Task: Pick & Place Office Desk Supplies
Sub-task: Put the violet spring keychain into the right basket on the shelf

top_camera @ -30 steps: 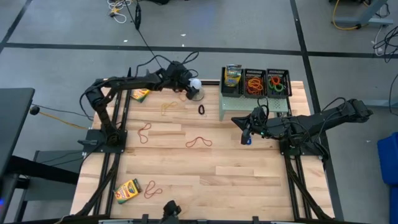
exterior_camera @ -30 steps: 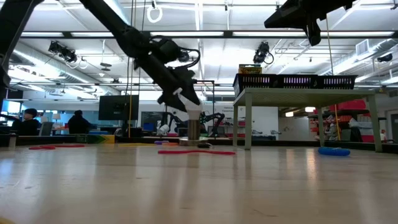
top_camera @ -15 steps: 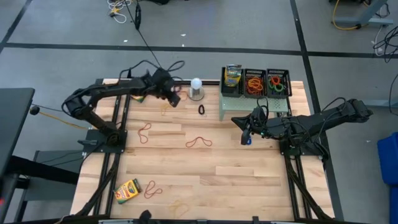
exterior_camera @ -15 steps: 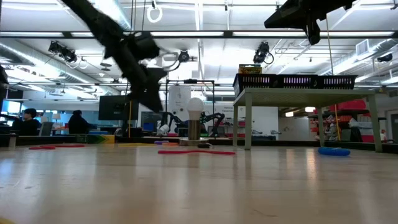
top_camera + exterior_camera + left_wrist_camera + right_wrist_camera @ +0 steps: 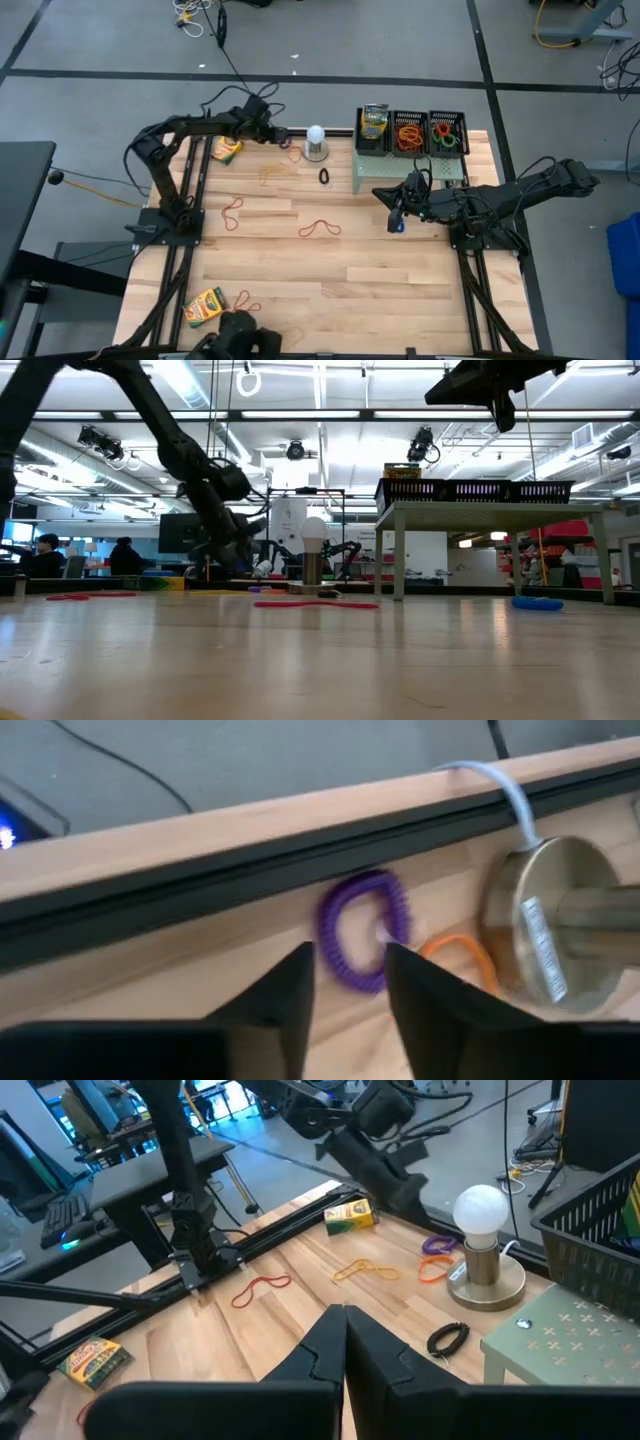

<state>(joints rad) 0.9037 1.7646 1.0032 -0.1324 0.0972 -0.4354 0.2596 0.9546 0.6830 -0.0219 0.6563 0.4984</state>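
The left gripper (image 5: pixel 345 982) is low at the back edge of the worktop (image 5: pixel 330 270), and its jaws are a little open with a purple rubber band (image 5: pixel 362 930) lying flat on the wood between the tips, not lifted. An orange rubber band (image 5: pixel 462 956) lies just beside it, next to the white ball lamp (image 5: pixel 315 141). The right gripper (image 5: pixel 396 213) hangs over the worktop near the green riser (image 5: pixel 362 176) with its jaws closed on nothing, and three black mesh baskets (image 5: pixel 412 133) sit in a row on the riser.
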